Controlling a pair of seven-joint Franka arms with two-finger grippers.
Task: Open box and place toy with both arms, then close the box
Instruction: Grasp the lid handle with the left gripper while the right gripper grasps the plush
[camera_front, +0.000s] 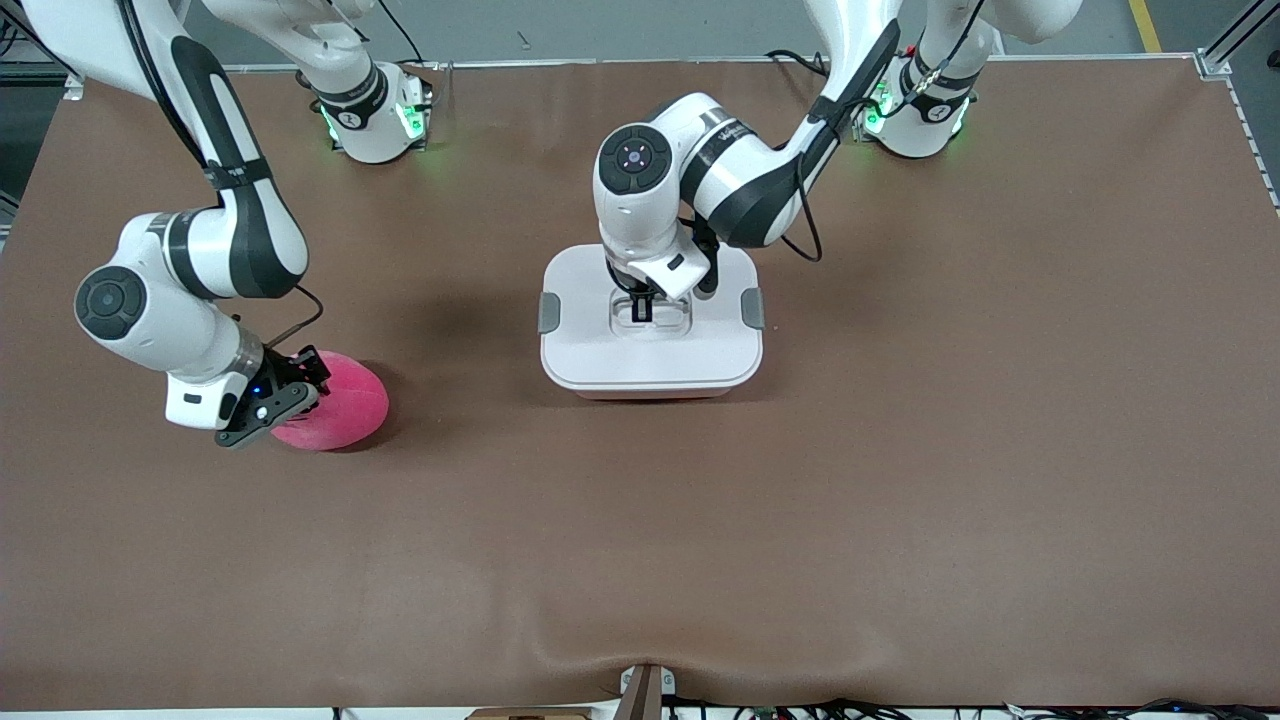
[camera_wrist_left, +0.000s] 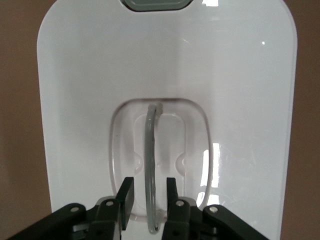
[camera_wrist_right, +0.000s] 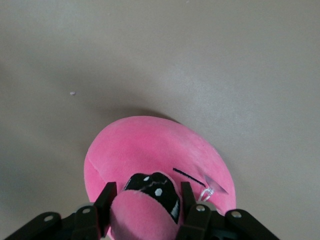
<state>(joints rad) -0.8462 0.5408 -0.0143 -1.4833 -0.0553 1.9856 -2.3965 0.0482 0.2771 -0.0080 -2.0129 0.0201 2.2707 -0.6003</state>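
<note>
The brown table (camera_front: 900, 480) is taken up mostly by bare surface, and the box (camera_front: 650, 350) is used here as the landmark. The box is seen standing near the middle of the table, its flat white lid (camera_wrist_left: 240, 90) in place and a grey clip (camera_front: 549, 312) shown at each short end.

The left arm (camera_front: 760, 180) is reached in from its base to a point directly above the box. The left gripper (camera_front: 641, 308) is lowered into the recessed centre of the lid, and its fingers (camera_wrist_left: 126, 197) are set on either side of the thin clear handle (camera_wrist_left: 150, 165), drawn in close to it; a slim gap can be made out on each side, so a firm pinch cannot be confirmed.

The right arm (camera_front: 200, 260) is bent down well away from the box, toward the right arm's end of the table. The toy (camera_front: 335, 400) is found there, resting on the table, a little nearer the front camera than the box. The right gripper (camera_front: 290, 385) is placed over the toy, its fingers (camera_wrist_right: 106, 200) pressed against a bulge of pink plush between them.
</note>
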